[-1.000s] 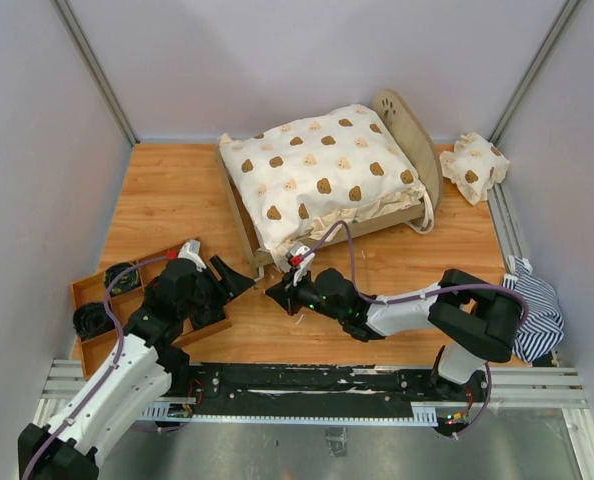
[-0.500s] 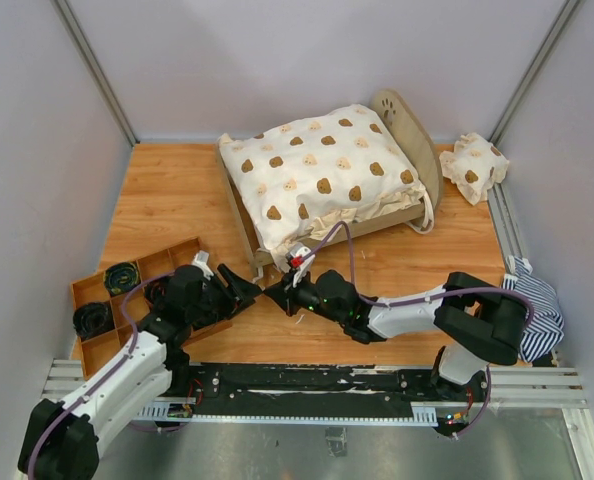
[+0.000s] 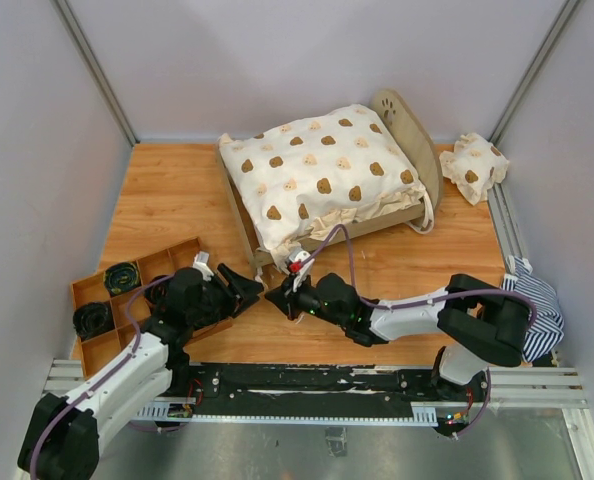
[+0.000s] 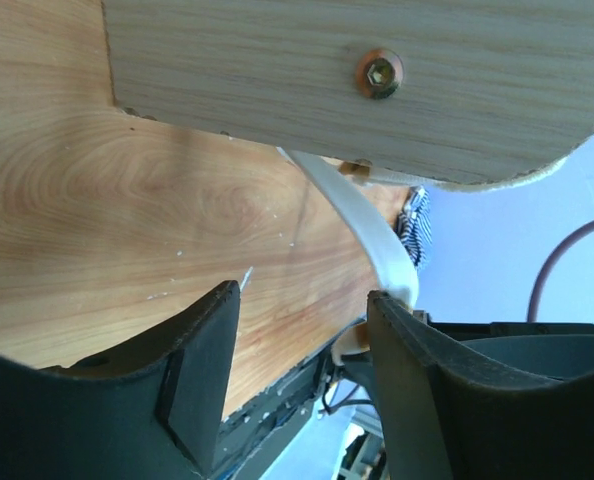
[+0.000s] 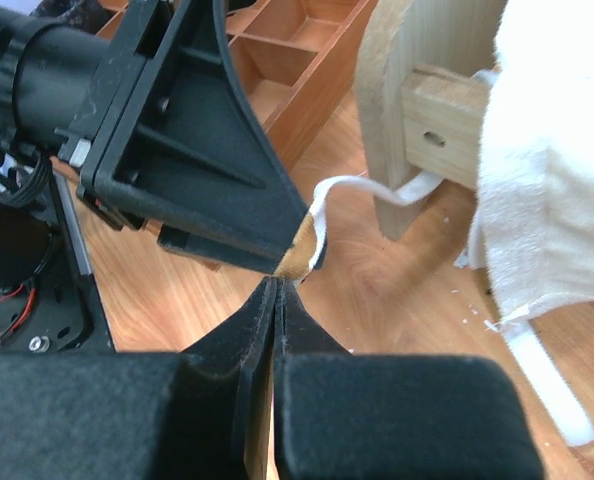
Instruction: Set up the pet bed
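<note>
Two grippers of mine meet just beside the near corner of the small light plywood pet bed [image 3: 409, 130], which stands toward the back of the wooden table [image 3: 167, 200] under a cream bear-print cover [image 3: 322, 175]. My left gripper [image 4: 302, 295] is spread, with a white fabric strap [image 4: 362, 220] against one finger. My right gripper [image 5: 277, 290] is pressed together, and the strap's end touches its tips.

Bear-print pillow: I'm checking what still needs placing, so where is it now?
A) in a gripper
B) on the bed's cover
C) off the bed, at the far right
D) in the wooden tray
C: the pillow lies on its own to the right of the pet bed, past the headboard end and apart from it.
</note>
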`<state>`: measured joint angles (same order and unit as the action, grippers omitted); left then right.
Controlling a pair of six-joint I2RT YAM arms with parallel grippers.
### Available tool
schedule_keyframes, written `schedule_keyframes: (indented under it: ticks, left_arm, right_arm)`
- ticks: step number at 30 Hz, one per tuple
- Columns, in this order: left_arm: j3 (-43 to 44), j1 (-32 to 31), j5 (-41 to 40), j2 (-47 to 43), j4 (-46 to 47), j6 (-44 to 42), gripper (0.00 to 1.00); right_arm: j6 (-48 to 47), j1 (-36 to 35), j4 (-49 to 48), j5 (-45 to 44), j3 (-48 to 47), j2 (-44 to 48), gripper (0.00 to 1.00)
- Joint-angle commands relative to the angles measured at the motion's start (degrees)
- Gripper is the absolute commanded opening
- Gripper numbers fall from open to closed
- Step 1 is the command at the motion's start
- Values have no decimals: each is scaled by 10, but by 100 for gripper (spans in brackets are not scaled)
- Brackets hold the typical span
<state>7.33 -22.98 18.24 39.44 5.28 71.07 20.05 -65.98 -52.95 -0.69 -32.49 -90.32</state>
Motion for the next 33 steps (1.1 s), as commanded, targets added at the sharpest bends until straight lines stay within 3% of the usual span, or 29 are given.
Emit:
schedule_keyframes:
  ticks: [1,14,19,25,30,33]
  left_arm:
    - [-10,2,30,-18,55,30,59]
    - [-16,2,35,-52,14,29,59]
    - [-41,2,40,-51,71,67,58]
    - [-31,2,39,-29,75,66,52]
    - [-32,2,38,-22,75,59,34]
    - [-34,2,38,-25,75,49,12]
  right_arm:
    - [-5,-19,-15,-6,11,-1,0]
    - [-18,-19,6,-87,29,42,0]
    - [-11,-22,9,-46,16,38,0]
    - [-7,-35,-22,-33,10,13,0]
    - [0,-35,-24,-28,5,2,0]
    - [-6,-36,-17,-35,4,3,2]
